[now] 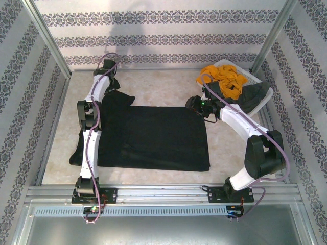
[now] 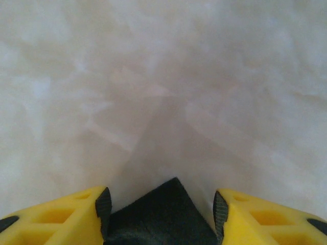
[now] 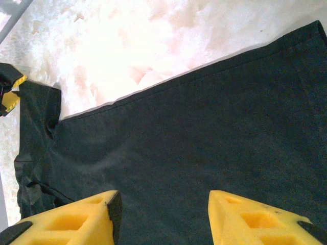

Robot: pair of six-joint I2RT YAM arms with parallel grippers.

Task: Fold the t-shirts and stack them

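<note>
Yellow-fingered left gripper [image 2: 161, 201] stands parted around a sleeve corner (not pinching it) of the black t-shirt [image 1: 158, 138], spread flat on the table [image 1: 153, 84]; right gripper [image 3: 163, 204] hangs, jaws apart, above its cloth.

bright even light; table [image 3: 127, 46] blown out in right wrist view, left wrist view blurry, black t-shirt [image 1: 153, 138] detailless.

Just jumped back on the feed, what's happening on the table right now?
The black shirt lies spread out on the table. The left gripper is at the shirt's far-left sleeve, jaws apart with a corner of cloth between them. The right gripper hovers open over the shirt's far-right edge. A yellow shirt and a dark grey shirt sit in the basket.
</note>
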